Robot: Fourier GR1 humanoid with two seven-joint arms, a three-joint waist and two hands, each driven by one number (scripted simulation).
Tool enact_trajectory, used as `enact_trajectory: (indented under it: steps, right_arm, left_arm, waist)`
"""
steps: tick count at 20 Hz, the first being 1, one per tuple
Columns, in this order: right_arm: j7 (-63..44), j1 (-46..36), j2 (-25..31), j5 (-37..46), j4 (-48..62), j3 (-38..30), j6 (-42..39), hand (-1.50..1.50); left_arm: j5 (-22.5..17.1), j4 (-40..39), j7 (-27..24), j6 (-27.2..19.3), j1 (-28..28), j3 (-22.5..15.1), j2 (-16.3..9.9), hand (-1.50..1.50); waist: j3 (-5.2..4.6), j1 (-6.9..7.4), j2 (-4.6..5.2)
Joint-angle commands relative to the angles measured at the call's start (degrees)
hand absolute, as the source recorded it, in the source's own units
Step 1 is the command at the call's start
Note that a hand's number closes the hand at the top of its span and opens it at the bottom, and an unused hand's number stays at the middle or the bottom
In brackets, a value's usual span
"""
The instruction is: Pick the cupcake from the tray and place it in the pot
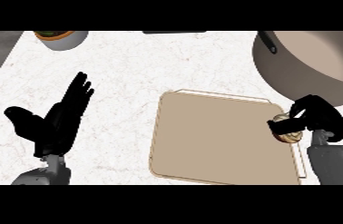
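Fingers of our right hand curl round the cupcake at the tray's right edge. Largest hazard ahead, we judge, is the pot: its near rim could clip the cupcake if we lift too low. Our left hand rests open on the worktop.

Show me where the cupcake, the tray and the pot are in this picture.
cupcake (289,136), head view, on its visible swirled top.
tray (214,137), head view, on its bare floor.
pot (295,78), head view, on its outer wall.
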State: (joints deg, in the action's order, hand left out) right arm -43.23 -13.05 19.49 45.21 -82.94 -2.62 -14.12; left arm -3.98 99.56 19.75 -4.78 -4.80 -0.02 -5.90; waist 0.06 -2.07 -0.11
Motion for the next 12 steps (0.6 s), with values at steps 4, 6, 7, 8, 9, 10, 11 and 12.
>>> enact_trajectory:
  steps: [4, 6, 7, 8, 9, 10, 11, 12]
  right_arm:
    - [-1.5, 4.2, 10.9, 2.5, 0.3, -12.9, 6.2, 1.50]
    - [-1.9, 5.6, 12.1, 3.9, -3.2, -13.7, 7.6, 1.50]
    - [-0.9, 7.2, 12.6, 3.0, -5.7, -15.4, 8.4, 1.50]
    - [-1.9, 7.4, 12.6, 2.1, -10.3, -15.2, 6.0, 1.50]
    - [-1.9, 6.2, 12.7, 1.7, -10.8, -16.0, 6.3, 1.50]
    - [-2.2, 5.3, 14.7, 0.5, -13.4, -17.2, 3.8, 1.50]
    - [-1.0, 8.2, 15.0, 0.6, -16.1, -17.6, 3.5, 1.50]
    - [-3.9, 5.1, 15.2, 0.1, -18.9, -17.9, 2.4, 1.50]
  left_arm:
    - [0.1, 1.0, 0.1, 0.6, 0.8, -0.8, 0.2, 0.00]
    - [1.7, 0.5, 2.0, -1.4, -1.8, -1.9, 1.4, 0.00]
    - [1.0, 2.9, 3.6, -1.3, -0.1, -1.8, 1.1, 0.00]
    - [-0.4, -2.2, 0.0, 0.6, -2.8, 0.6, 0.1, 0.00]
    - [0.8, 0.7, -1.8, 0.5, 2.8, -1.9, 1.5, 0.00]
    - [-0.6, -0.7, 0.7, 1.2, -1.0, 0.4, -0.4, 0.00]
    - [1.2, -1.7, -1.7, 0.2, -0.3, -1.3, 1.4, 0.00]
    - [-0.6, -0.4, 1.0, 1.1, -0.8, -0.1, 0.2, 0.00]
  waist:
    - [-0.07, 1.28, -0.06]
    - [-0.06, 1.14, -0.08]
    - [-0.06, 1.23, -0.20]
    - [-0.11, 1.05, -0.07]
    - [-0.10, 1.60, -0.11]
    - [-0.11, 1.35, -0.10]
    - [-0.10, 1.27, -0.08]
    - [-0.12, 1.37, -0.16]
